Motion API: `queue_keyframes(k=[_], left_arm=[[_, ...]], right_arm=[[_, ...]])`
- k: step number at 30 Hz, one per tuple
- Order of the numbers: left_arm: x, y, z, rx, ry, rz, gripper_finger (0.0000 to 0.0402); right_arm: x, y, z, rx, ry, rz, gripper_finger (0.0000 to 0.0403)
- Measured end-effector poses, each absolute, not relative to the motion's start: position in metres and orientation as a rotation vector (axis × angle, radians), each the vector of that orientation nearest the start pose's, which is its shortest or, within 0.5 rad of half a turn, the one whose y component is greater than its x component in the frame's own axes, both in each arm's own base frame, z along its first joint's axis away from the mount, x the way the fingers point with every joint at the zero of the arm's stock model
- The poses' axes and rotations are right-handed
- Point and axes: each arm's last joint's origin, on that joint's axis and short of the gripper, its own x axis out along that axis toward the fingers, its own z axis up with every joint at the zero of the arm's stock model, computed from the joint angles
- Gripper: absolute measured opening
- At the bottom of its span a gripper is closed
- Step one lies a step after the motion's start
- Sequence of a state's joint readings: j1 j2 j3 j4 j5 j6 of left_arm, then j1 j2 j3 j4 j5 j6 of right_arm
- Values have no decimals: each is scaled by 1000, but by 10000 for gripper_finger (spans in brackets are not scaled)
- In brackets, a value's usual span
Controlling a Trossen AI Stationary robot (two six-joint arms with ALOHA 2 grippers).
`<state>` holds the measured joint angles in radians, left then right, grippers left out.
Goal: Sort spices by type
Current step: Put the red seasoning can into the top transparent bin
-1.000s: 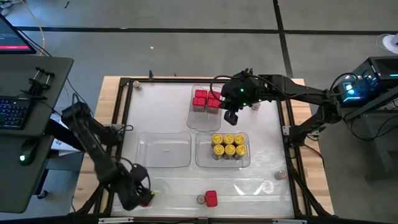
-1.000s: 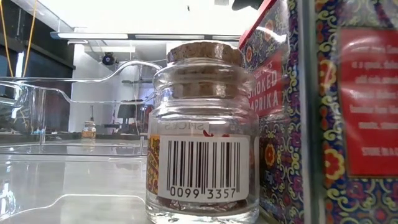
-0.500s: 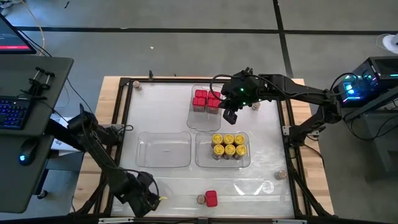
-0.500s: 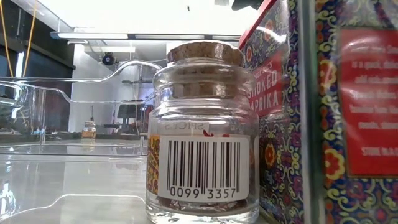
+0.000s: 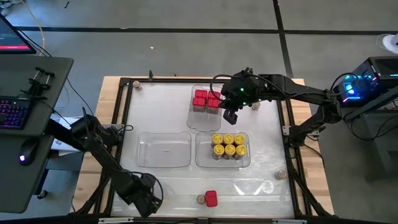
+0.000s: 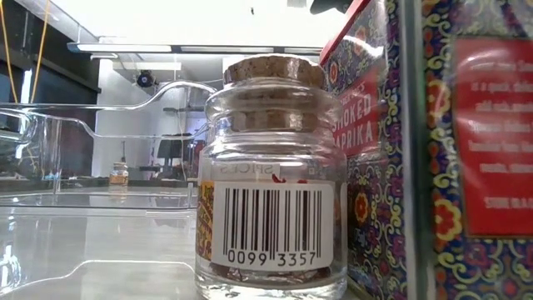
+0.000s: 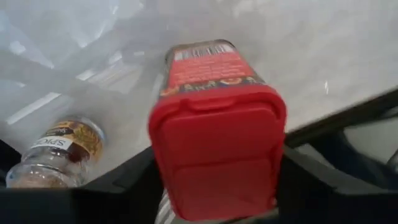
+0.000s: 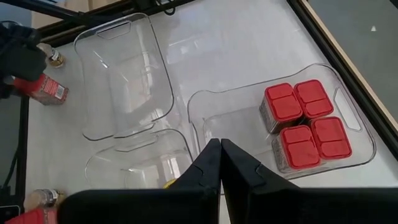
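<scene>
The white table carries a clear plastic tray of four red-lidded boxes, and the right gripper hovers beside it, pressed shut. At the near edge, the left gripper straddles a red-lidded rectangular spice box; whether it pinches it, I cannot tell. A small glass spice jar lies near.

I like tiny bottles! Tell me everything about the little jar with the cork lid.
The cork jar is round clear glass with a tan cork stopper and a white barcode label. Reddish spice lies at its bottom. It stands upright on the table, close beside the red paprika tin.
</scene>
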<state>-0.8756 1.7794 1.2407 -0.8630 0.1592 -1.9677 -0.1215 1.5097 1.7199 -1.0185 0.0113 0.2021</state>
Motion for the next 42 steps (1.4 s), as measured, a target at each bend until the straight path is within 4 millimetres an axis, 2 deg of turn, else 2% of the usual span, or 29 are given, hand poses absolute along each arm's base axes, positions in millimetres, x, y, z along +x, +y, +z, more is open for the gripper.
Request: queue_keyframes(k=[3,6,10,16,18,20,24,28,32,35,38,42], left_arm=[[214,-256,196,-997,1574,646,174],[221,-251,211,-1002,1567,560,173],[231,-234,248,-1016,1476,415,173],[240,-191,320,-1049,1151,249,173],[246,-169,337,-1011,1053,227,173],[254,-144,345,-944,1007,239,173],[272,-88,345,-763,1006,323,173],[290,-27,340,-540,993,339,173],[300,32,330,-353,1017,334,173],[306,72,319,-281,1041,292,173],[311,99,305,-240,1081,245,173],[325,113,289,-194,1058,109,173]], right_arm=[[295,-36,407,217,795,-199,0],[295,-36,407,193,799,-189,0],[294,-36,405,162,829,-159,0],[290,-34,402,151,875,-107,0],[290,-34,402,144,878,-92,0],[290,-33,402,136,880,-69,0],[288,-32,407,119,844,-16,0],[277,-31,428,104,698,-15,0],[265,-33,446,122,575,-84,0],[258,-36,454,175,514,-155,0],[256,-38,456,242,494,-224,0],[258,-40,454,299,486,-308,0]])
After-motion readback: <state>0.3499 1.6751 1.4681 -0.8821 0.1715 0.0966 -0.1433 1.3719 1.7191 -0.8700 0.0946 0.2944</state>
